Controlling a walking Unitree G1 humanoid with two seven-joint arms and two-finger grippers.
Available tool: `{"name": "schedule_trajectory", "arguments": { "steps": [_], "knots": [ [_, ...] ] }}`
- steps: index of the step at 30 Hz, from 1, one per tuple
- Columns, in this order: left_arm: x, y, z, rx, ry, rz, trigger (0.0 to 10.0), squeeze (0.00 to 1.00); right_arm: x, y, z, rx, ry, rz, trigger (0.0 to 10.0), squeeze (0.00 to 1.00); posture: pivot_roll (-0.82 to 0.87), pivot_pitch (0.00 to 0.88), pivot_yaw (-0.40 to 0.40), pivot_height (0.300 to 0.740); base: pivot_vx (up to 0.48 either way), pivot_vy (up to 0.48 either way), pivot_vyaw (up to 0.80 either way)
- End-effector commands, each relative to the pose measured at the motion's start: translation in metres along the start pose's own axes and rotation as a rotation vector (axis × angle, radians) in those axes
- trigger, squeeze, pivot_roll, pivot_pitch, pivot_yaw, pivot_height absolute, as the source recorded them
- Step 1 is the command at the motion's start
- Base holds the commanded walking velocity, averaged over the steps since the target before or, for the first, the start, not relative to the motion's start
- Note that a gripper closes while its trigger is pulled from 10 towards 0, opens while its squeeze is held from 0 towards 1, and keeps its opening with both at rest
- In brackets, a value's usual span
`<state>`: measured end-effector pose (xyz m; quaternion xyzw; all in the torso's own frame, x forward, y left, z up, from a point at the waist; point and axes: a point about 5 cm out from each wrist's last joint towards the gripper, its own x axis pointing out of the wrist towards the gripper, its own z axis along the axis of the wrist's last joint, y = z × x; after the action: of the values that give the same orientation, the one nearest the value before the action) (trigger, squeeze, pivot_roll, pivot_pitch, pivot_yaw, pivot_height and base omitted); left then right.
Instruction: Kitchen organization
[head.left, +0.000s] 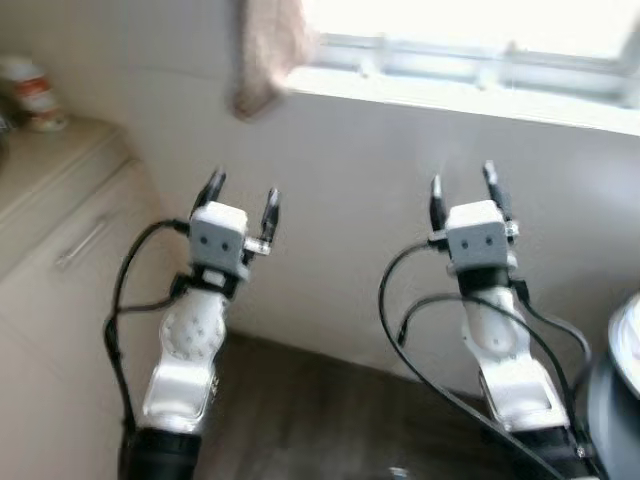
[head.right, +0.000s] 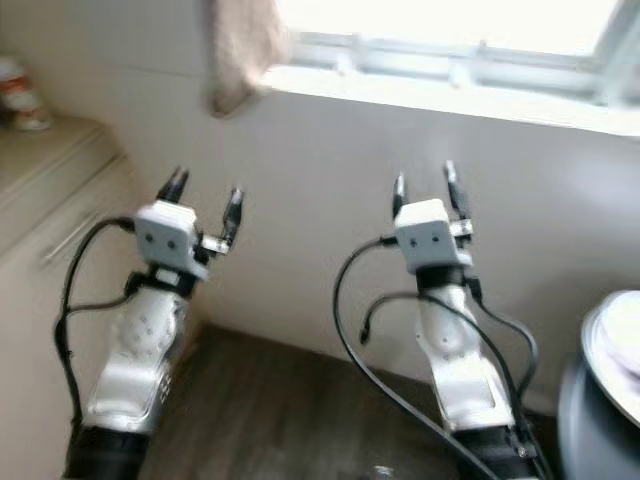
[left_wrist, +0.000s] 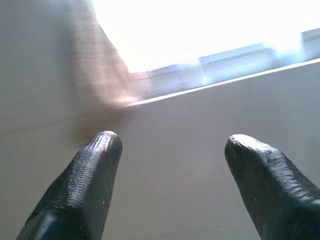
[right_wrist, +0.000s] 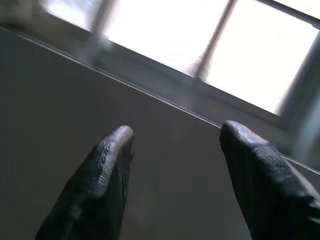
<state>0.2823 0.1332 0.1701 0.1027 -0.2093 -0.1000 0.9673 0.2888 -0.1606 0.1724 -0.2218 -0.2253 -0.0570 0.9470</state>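
Observation:
Both arms are raised in front of a plain white wall below a bright window. My left gripper (head.left: 242, 196) stands open with nothing between its fingers (left_wrist: 87, 185); it points at the wall near a hanging beige cloth (head.left: 266, 50). My right gripper (head.left: 463, 189) is open too and holds nothing; its fingers (right_wrist: 100, 185) point up at the wall and the window sill (right_wrist: 150, 90). A red-and-white can (head.left: 35, 95) stands on the counter top at the far left, well away from both grippers.
A beige cabinet (head.left: 70, 250) with a metal bar handle (head.left: 82, 243) fills the left side. Dark wood floor (head.left: 320, 410) lies below the arms. A white plate rim (head.left: 625, 345) on a dark rounded object shows at the right edge. The picture is blurred.

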Motion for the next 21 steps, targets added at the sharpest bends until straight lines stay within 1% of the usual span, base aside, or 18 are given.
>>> {"name": "schedule_trajectory", "arguments": {
  "steps": [1,7,11,12,14,15,16,21],
  "knots": [
    [0.001,-0.004,0.001,0.008,-0.003,-0.023,10.0,0.00,0.001,-0.004,-0.002,0.009,0.017,-0.029,10.0,0.00,0.01,0.011,0.010,0.740,0.000,0.000,-0.80],
    [0.001,-0.005,-0.002,-0.013,0.013,-0.029,10.0,0.00,0.001,-0.007,-0.006,0.015,0.045,-0.052,10.0,0.00,0.00,0.009,0.011,0.740,0.000,0.000,-0.80],
    [0.001,-0.005,-0.002,-0.012,0.015,-0.030,10.0,0.00,0.002,-0.013,-0.012,0.036,0.093,-0.091,10.0,0.00,0.01,0.015,0.010,0.740,0.000,0.480,-0.80],
    [0.001,-0.004,-0.001,-0.012,0.010,-0.025,10.0,0.00,0.002,-0.015,-0.016,0.053,0.119,-0.108,10.0,0.00,0.00,0.017,0.010,0.740,0.000,0.000,-0.80],
    [0.001,-0.004,-0.001,-0.014,0.010,-0.023,10.0,0.00,0.002,-0.016,-0.018,0.063,0.132,-0.115,10.0,0.00,0.00,0.017,0.010,0.740,0.000,0.000,-0.80],
    [0.001,-0.004,-0.001,-0.011,0.009,-0.022,10.0,0.00,0.002,-0.019,-0.024,0.099,0.180,-0.140,10.0,0.00,0.00,0.018,0.010,0.740,0.000,0.000,-0.80],
    [0.001,-0.004,-0.001,-0.010,0.008,-0.023,10.0,0.00,0.002,-0.020,-0.026,0.111,0.198,-0.152,10.0,0.00,0.00,0.019,0.011,0.740,0.000,0.000,-0.80],
    [0.001,-0.004,-0.001,-0.009,0.007,-0.026,10.0,0.00,0.004,-0.025,-0.030,0.133,0.228,-0.168,10.0,0.00,0.00,0.020,0.014,0.740,0.000,0.000,-0.80]
  ]
}}
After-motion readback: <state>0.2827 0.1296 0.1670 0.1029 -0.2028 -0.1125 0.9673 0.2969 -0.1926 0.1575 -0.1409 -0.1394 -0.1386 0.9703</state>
